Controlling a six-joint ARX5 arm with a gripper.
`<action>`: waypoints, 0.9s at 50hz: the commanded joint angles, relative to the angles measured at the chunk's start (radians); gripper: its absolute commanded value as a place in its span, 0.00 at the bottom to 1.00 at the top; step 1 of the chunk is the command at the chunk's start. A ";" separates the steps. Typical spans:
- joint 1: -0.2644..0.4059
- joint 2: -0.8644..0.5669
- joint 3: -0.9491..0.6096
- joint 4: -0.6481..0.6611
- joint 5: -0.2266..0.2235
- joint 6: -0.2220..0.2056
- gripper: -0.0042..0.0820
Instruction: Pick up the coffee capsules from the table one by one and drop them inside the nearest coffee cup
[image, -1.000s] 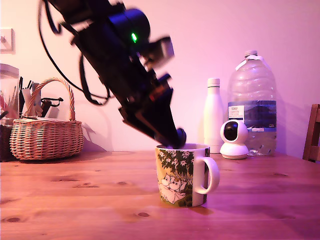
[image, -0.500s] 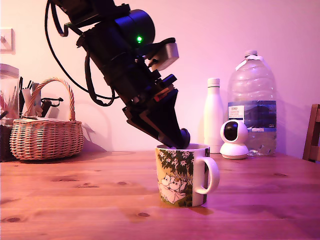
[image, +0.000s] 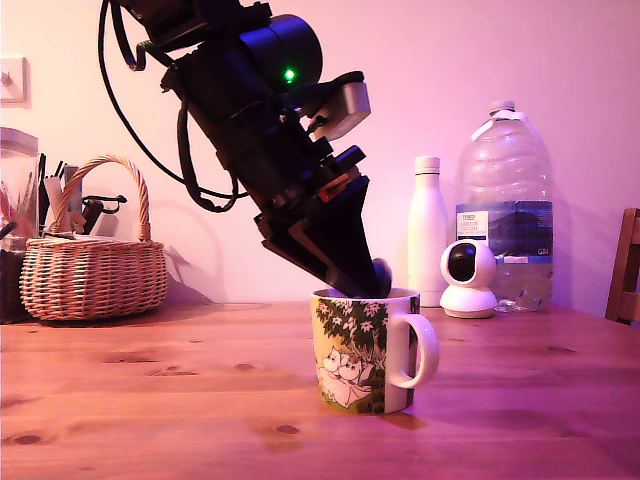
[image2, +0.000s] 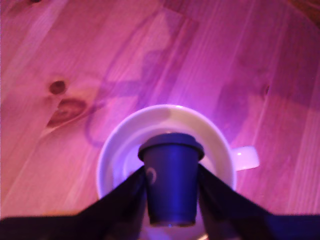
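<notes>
A cream coffee cup (image: 365, 350) with green foliage print and a white handle stands on the wooden table (image: 150, 400). My gripper (image: 370, 280) tilts down over its rim, opening around a dark coffee capsule (image: 381, 272). In the wrist view the capsule (image2: 171, 180) sits between the two black fingers (image2: 125, 192), directly above the cup's white opening (image2: 117, 150). The cup's handle (image2: 245, 157) sticks out to one side. I cannot see the cup's bottom behind the capsule.
A wicker basket (image: 92, 270) stands at the exterior view's left. A white bottle (image: 427, 230), a small white camera (image: 468, 278) and a large water jug (image: 504, 210) stand behind the cup at the right. A chair edge (image: 626, 265) shows at far right.
The arm has shifted slightly toward the exterior view's right, keeping the capsule over the cup's opening. The cup has not moved.
</notes>
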 joint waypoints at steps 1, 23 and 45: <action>-0.004 0.030 0.006 0.003 -0.003 0.003 0.95; -0.010 0.013 0.006 0.029 -0.007 0.004 0.78; 0.026 -0.143 -0.025 0.053 0.046 0.021 0.02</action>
